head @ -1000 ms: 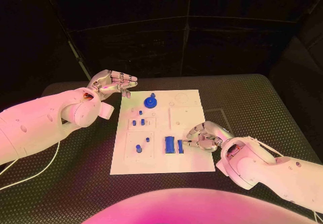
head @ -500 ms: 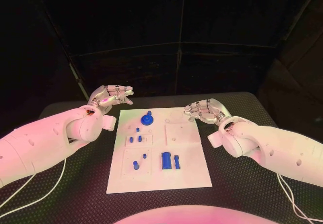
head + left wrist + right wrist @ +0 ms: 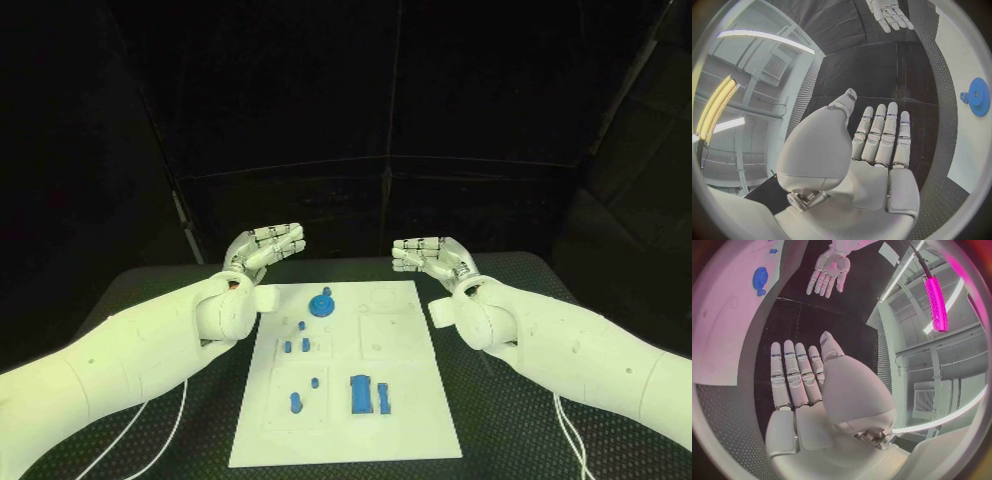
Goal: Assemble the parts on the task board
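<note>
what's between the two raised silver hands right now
Nothing lies between the left hand and the right hand; the head view shows only dark backdrop there, beyond the white task board's far edge.

Both hands (empty) raised, flattened.

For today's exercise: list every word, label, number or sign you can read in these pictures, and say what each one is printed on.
None: no readable text appears in any view.
The task board carries only outlines and holes, no lettering that can be made out.
The blue parts bear no visible marks.
The left hand and right hand show no brand or number.
</note>
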Controlling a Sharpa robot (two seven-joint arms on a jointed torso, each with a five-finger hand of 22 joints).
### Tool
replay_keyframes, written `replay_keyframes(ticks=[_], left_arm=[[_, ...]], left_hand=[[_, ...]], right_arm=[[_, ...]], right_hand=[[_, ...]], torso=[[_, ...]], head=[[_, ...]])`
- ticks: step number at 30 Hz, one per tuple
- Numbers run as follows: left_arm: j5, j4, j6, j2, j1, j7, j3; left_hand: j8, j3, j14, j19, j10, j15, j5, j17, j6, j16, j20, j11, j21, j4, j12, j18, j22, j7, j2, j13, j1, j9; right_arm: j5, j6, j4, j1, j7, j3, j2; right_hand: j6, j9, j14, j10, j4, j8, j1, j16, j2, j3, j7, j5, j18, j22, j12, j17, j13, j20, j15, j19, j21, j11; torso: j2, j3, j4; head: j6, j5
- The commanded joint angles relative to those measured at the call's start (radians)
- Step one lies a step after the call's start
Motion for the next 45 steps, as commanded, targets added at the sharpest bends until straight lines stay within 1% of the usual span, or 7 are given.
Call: replay_keyframes(ticks=[1, 10, 11, 14, 24, 26, 45], left_arm=[[-0.002, 0.009, 0.000, -0.006, 0.001, -0.003, 0.000], [-0.011, 0.119, -0.108, -0.047, 0.009, 0.012, -0.021], [-0.013, 0.153, -0.142, -0.059, 0.012, 0.016, -0.027], [-0.019, 0.233, -0.221, -0.089, 0.018, 0.027, -0.042], [-0.037, 0.471, -0.456, -0.178, 0.035, 0.058, -0.085], [-0.038, 0.492, -0.476, -0.185, 0.037, 0.061, -0.089], [-0.040, 0.508, -0.492, -0.191, 0.038, 0.063, -0.092]], left_hand=[[-0.069, -0.060, -0.268, -0.185, -0.296, -0.043, -0.053, -0.033, -0.283, -0.059, -0.088, -0.050, -0.063, -0.050, -0.073, -0.051, -0.105, -0.043, 0.037, -0.063, -0.413, -0.065], [-0.069, -0.098, -0.453, -0.315, -0.501, -0.072, -0.053, -0.109, -0.479, -0.100, -0.148, -0.084, -0.063, -0.087, -0.073, -0.070, -0.178, -0.141, 0.119, -0.063, -0.698, -0.065], [-0.069, -0.104, -0.482, -0.334, -0.532, -0.143, -0.053, -0.109, -0.509, -0.107, -0.157, -0.089, -0.063, -0.093, -0.073, -0.079, -0.188, -0.141, 0.119, -0.063, -0.742, -0.065], [-0.069, -0.113, -0.522, -0.362, -0.577, -0.143, -0.053, -0.109, -0.551, -0.115, -0.171, -0.166, -0.063, -0.167, -0.073, -0.082, -0.204, -0.141, 0.119, -0.063, -0.804, -0.065], [-0.069, -0.194, -0.651, -0.449, -0.719, -0.143, -0.053, -0.109, -0.686, -0.190, -0.214, -0.166, -0.063, -0.167, -0.073, -0.171, -0.252, -0.141, 0.119, -0.063, -1.002, -0.065], [-0.069, -0.194, -0.664, -0.458, -0.733, -0.143, -0.053, -0.109, -0.699, -0.190, -0.217, -0.166, -0.063, -0.167, -0.073, -0.171, -0.257, -0.141, 0.119, -0.063, -1.022, -0.065], [-0.069, -0.194, -0.789, -0.540, -0.870, -0.143, -0.053, -0.109, -0.830, -0.190, -0.291, -0.166, -0.063, -0.167, -0.073, -0.171, -0.342, -0.141, 0.119, -0.063, -1.213, -0.065]], right_arm=[[-0.004, -0.006, 0.013, 0.000, -0.004, 0.000, -0.009], [0.072, -0.112, 0.123, 0.029, 0.030, -0.043, -0.056], [0.095, -0.145, 0.157, 0.037, 0.041, -0.056, -0.070], [0.151, -0.222, 0.237, 0.058, 0.066, -0.087, -0.104], [0.303, -0.435, 0.457, 0.115, 0.135, -0.172, -0.199], [0.312, -0.448, 0.470, 0.119, 0.139, -0.177, -0.204], [0.321, -0.461, 0.484, 0.122, 0.143, -0.183, -0.210]], right_hand=[[-0.289, -0.092, -0.308, -0.308, -0.099, -0.066, -0.448, -0.031, -0.055, 0.033, -0.057, -0.051, -0.051, -0.036, -0.095, -0.088, -0.066, -0.080, -0.044, -0.239, -0.084, -0.051], [-0.488, -0.092, -0.517, -0.516, -0.099, -0.066, -0.757, -0.102, -0.055, 0.110, -0.092, -0.087, -0.069, -0.118, -0.095, -0.088, -0.066, -0.134, -0.073, -0.400, -0.144, -0.085], [-0.517, -0.092, -0.549, -0.548, -0.099, -0.066, -0.802, -0.102, -0.055, 0.110, -0.098, -0.092, -0.079, -0.118, -0.095, -0.088, -0.066, -0.142, -0.145, -0.424, -0.152, -0.090], [-0.564, -0.092, -0.599, -0.598, -0.099, -0.066, -0.874, -0.102, -0.055, 0.110, -0.108, -0.169, -0.080, -0.118, -0.095, -0.088, -0.066, -0.155, -0.145, -0.463, -0.165, -0.167], [-0.699, -0.092, -0.744, -0.744, -0.099, -0.066, -1.082, -0.102, -0.055, 0.110, -0.189, -0.169, -0.102, -0.118, -0.095, -0.088, -0.066, -0.193, -0.145, -0.576, -0.203, -0.167], [-0.715, -0.092, -0.761, -0.761, -0.099, -0.066, -1.106, -0.102, -0.055, 0.110, -0.189, -0.169, -0.102, -0.118, -0.095, -0.088, -0.066, -0.266, -0.145, -0.590, -0.208, -0.167], [-0.849, -0.092, -0.906, -0.905, -0.099, -0.066, -1.314, -0.102, -0.055, 0.110, -0.189, -0.169, -0.172, -0.118, -0.095, -0.088, -0.066, -0.266, -0.145, -0.699, -0.278, -0.167]], torso=[[0.000, 0.0000, 0.0005], [-0.006, 0.0131, 0.0386], [-0.007, 0.0139, 0.0410], [-0.007, 0.0140, 0.0413], [-0.007, 0.0140, 0.0413], [-0.007, 0.0140, 0.0413], [-0.007, 0.0140, 0.0413]], head=[[-0.002, -0.001], [0.037, 0.012], [0.039, 0.013], [0.039, 0.013], [0.039, 0.013], [0.039, 0.013], [0.039, 0.013]])
